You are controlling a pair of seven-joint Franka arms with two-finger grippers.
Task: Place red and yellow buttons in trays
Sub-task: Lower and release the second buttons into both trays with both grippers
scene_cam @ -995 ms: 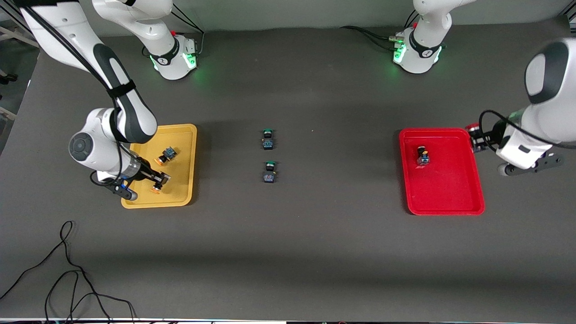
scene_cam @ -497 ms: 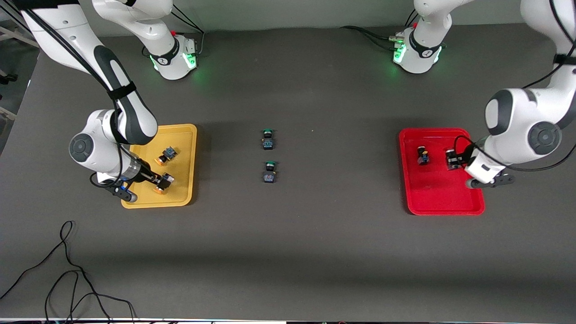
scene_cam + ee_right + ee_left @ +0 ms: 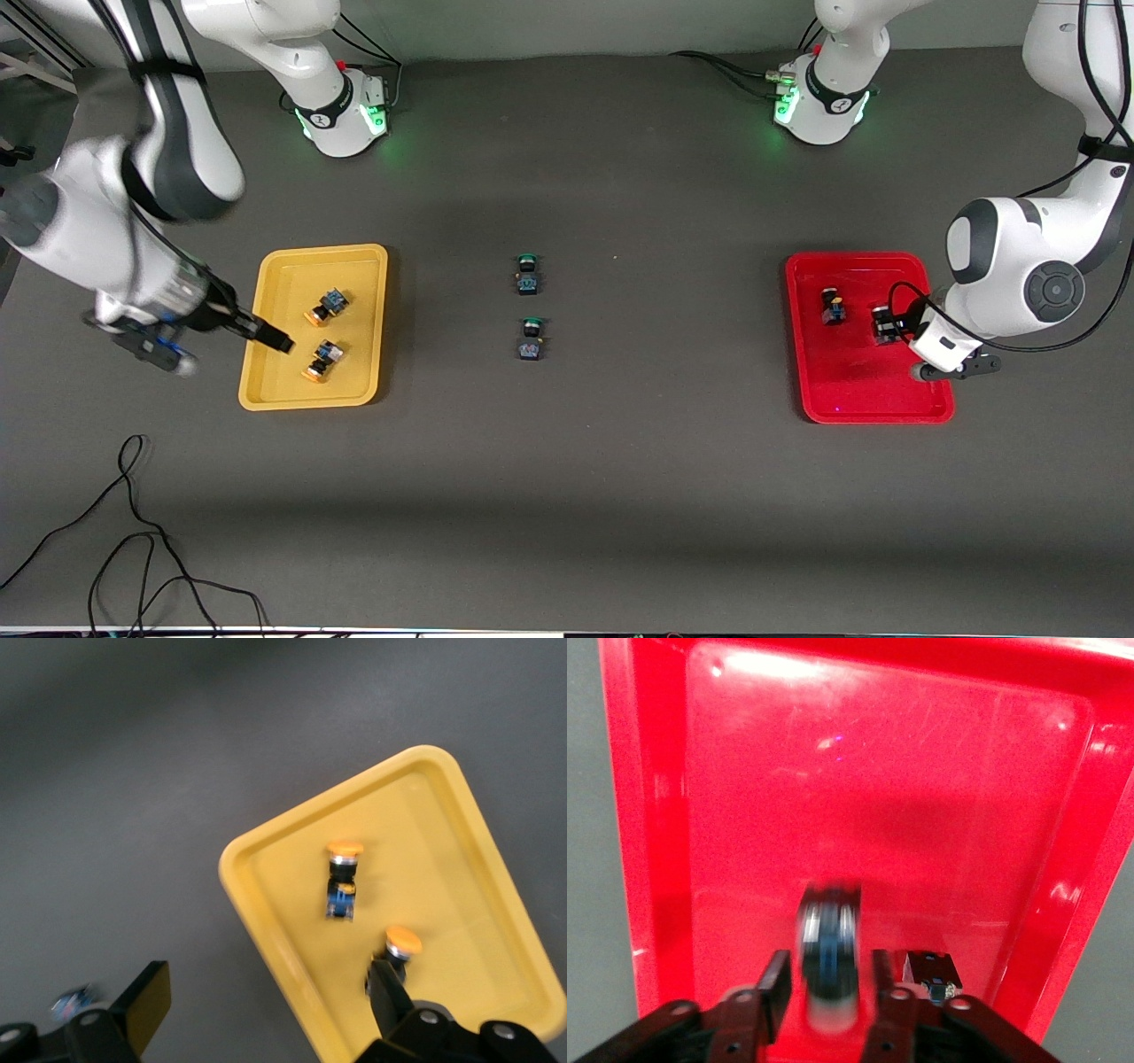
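Observation:
The yellow tray [image 3: 282, 276] holds both yellow-capped buttons [image 3: 326, 306] [image 3: 321, 359], lying on their sides. My right gripper [image 3: 270, 338] is open and empty, up over the tray's edge toward the right arm's end. In the right wrist view both buttons [image 3: 341, 877] [image 3: 399, 946] lie in the tray [image 3: 496, 904]. The red tray [image 3: 873, 390] holds one red button [image 3: 831, 306]. My left gripper [image 3: 891, 322] is low in the red tray and open. The second red button [image 3: 828, 943] is blurred between its fingers [image 3: 775, 985], with a gap on each side.
Two green-capped buttons [image 3: 527, 273] [image 3: 531, 338] lie on the dark table between the trays. A black cable [image 3: 133, 532] loops on the table nearer the front camera, toward the right arm's end.
My right gripper let go of the second yellow button in the yellow tray and pulled up and away. My left gripper carried a red button into the red tray and opened.

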